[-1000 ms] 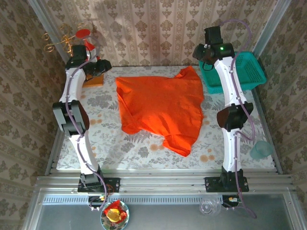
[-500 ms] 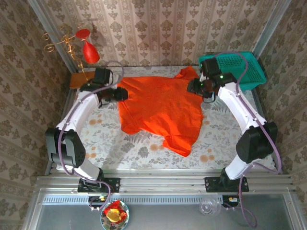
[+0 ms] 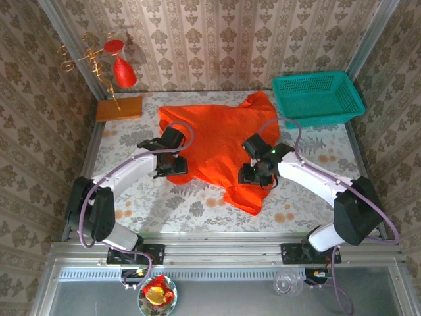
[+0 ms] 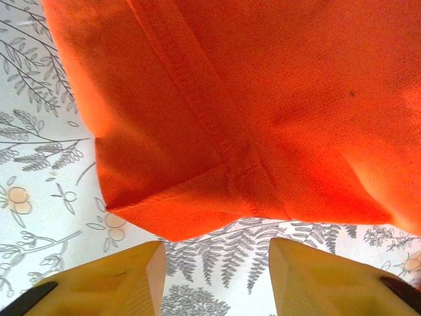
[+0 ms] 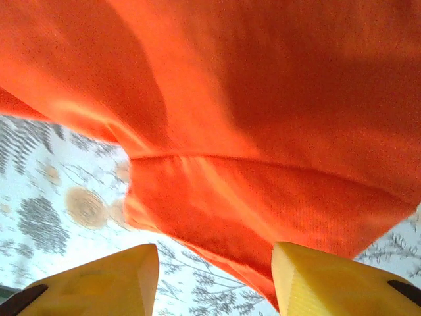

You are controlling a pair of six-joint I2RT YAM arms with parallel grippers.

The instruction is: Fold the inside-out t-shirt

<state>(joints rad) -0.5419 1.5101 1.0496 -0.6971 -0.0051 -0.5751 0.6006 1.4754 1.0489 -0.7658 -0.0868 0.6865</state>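
The bright orange-red t-shirt (image 3: 220, 145) lies spread and wrinkled on the floral table, seams outward. My left gripper (image 3: 172, 166) hovers open at its near left corner; in the left wrist view that seamed, hemmed corner (image 4: 197, 204) lies just ahead of the yellow fingers (image 4: 112, 276), with bare tablecloth between them. My right gripper (image 3: 253, 174) is open over the shirt's near right part. In the right wrist view a fold of the shirt (image 5: 250, 197) reaches toward the gap between the fingers (image 5: 329, 283), nothing clamped.
A teal basket (image 3: 318, 99) stands at the back right. A flat orange-brown wooden block (image 3: 119, 108) and a red ornament on a gold stand (image 3: 118, 69) sit at the back left. The table's metal rail (image 3: 217, 247) runs along the near edge.
Both arms have swung down from the back corners toward me. They now sit low at the shirt's near left corner and near right part. The shirt has not moved.
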